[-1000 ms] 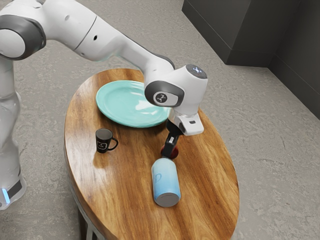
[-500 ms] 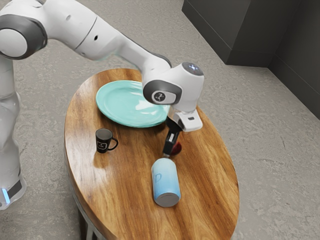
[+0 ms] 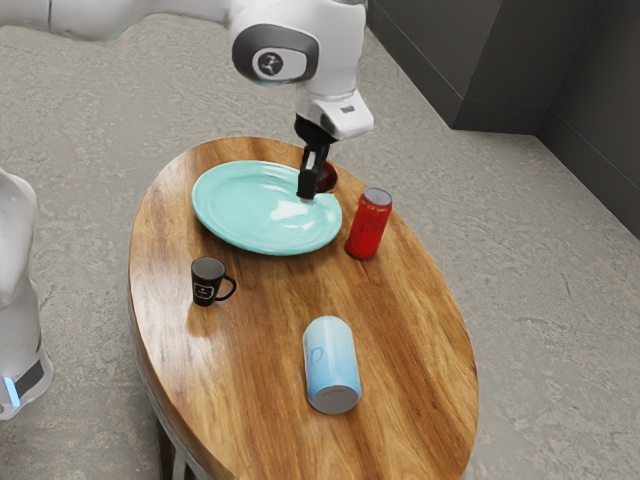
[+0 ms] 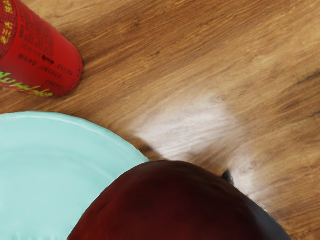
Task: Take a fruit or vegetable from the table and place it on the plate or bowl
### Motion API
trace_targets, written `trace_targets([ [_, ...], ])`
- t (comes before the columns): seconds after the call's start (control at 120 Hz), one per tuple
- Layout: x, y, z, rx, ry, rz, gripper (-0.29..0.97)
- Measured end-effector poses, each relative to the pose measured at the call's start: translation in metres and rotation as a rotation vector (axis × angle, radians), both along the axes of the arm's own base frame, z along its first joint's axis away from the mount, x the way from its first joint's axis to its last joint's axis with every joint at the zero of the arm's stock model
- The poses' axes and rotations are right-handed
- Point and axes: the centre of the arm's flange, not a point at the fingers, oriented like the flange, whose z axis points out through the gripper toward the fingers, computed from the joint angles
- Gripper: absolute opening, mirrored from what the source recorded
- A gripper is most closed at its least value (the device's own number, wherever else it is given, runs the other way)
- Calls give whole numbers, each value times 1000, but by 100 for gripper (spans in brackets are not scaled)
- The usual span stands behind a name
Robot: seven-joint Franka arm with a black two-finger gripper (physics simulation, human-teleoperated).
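The white arm [image 3: 150, 15] comes in along the top left of the frame. Its big round wrist [image 3: 290, 45] sits at the top middle, bent so the hand points down. Under the wrist hangs the black gripper [image 3: 310, 188], a bit above the middle of the frame, with its two fingers pointing straight down and pinched on a dark red fruit [image 3: 327, 178]. The white base [image 3: 15, 290] of the robot stands at the left edge.
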Motion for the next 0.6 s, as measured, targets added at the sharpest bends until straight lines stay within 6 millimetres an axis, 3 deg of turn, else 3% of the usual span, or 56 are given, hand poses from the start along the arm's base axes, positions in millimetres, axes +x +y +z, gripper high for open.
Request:
trace_targets([
  [0.142, -17, 83, -13, -21, 37, 132, 26],
  [0.2, -17, 123, -23, -32, 55, 187, 26],
  [0.258, -10, 145, -32, -29, 66, 208, 27],
  [0.375, 0, 157, -40, -15, 66, 195, 27],
  [0.467, 2, 156, -41, -14, 63, 172, 47],
  [0.6, 3, 157, -41, -21, 60, 149, 60],
])
